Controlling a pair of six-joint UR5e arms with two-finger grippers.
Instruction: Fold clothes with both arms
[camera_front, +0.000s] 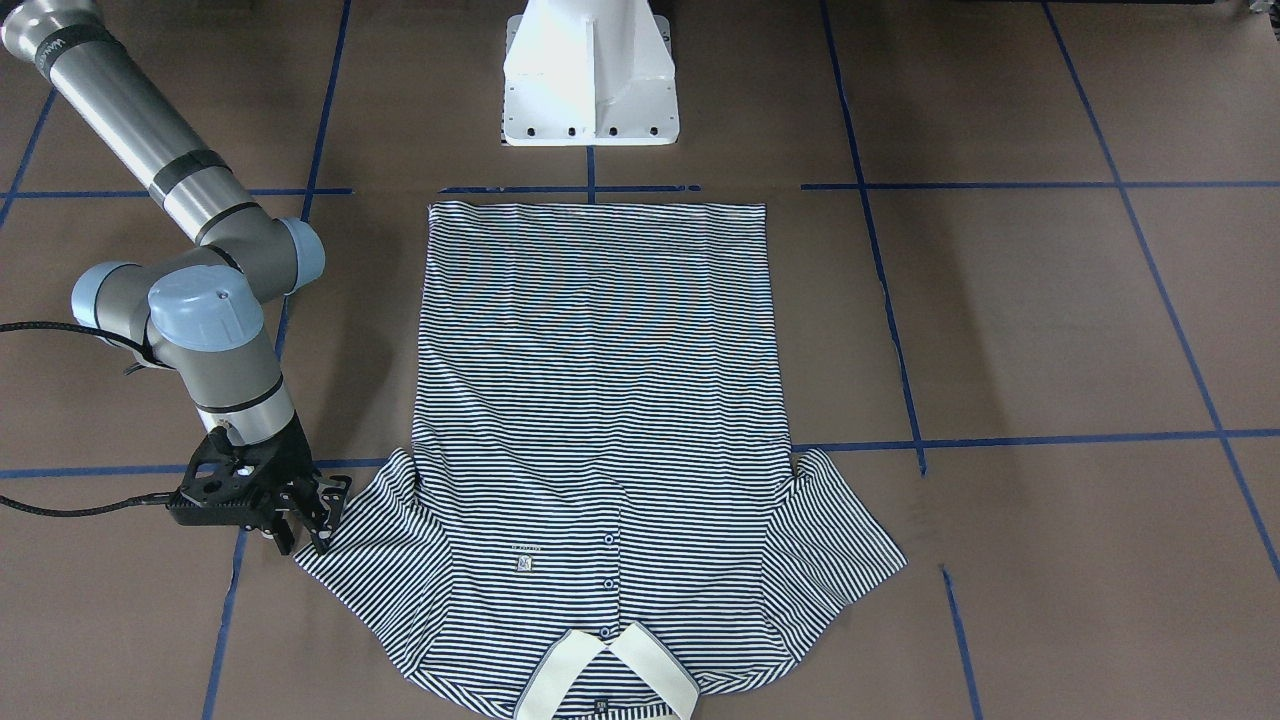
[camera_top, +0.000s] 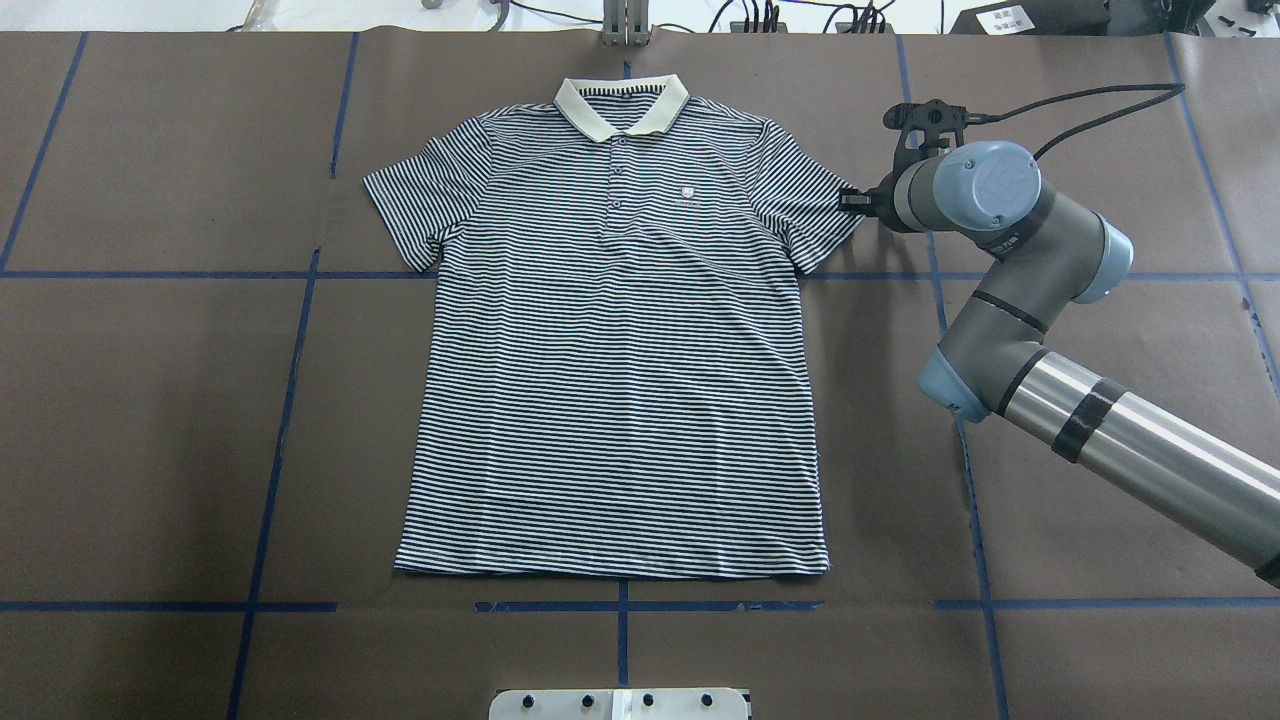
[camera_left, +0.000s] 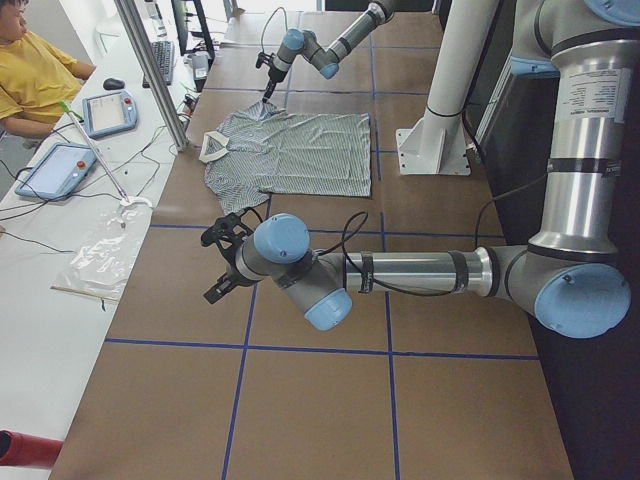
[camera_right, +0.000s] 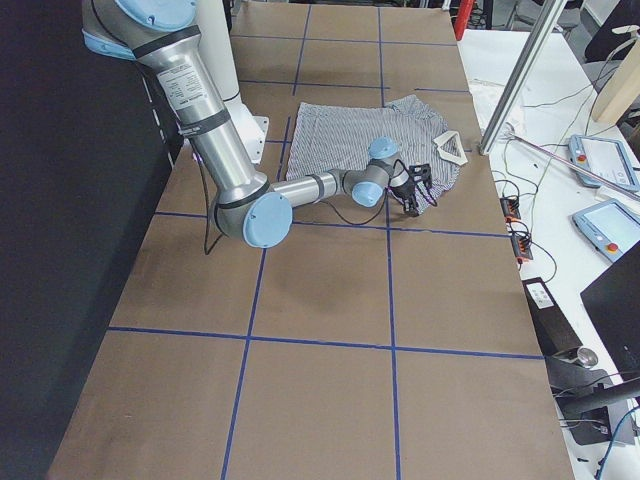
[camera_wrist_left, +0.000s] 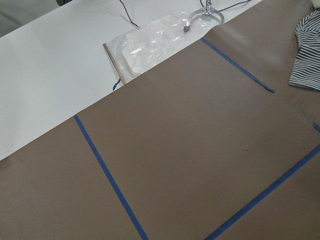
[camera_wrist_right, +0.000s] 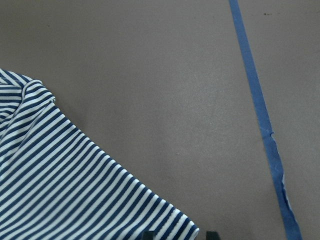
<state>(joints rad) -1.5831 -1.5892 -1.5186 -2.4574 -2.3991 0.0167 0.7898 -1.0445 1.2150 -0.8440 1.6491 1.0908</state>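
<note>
Front cam: a soft polo shirt (camera_front: 600, 400) w/ thin navy-and-white stripes & a cream collar lies flat, buttons up, on the brown paper-covered table (camera_front: 1050, 320). The black two-finger right gripper (camera_front: 303, 543) sits low, right at the tip of one short striped sleeve (camera_front: 375, 545). The rest of the shirt spreads away from it.

Overhead cam: the sleeve edge is just in front of the right gripper. The body, collar & other sleeve lie further out. No left arm shows here.

Left side cam: the black left gripper (camera_left: 218, 262) hangs over bare table, w/ the shirt well apart, out ahead of it. Can't tell if it's wide or closed.

Left wrist cam: only a bit of shirt, far off to one side. Ahead is a clear plastic bag (camera_wrist_left: 155, 42).

Right wrist cam: the fingertips (camera_wrist_right: 148, 235) stand apart w/ the sleeve corner btw them. Nothing is held yet. A blue tape line (camera_wrist_right: 260, 115) runs beside.

I think the shirt is light, thin & floppy, so it'll droop & slide easily. A good spot to grab is the sleeve tip, pinching both layers. The hem corner looks good for the other arm.
</note>
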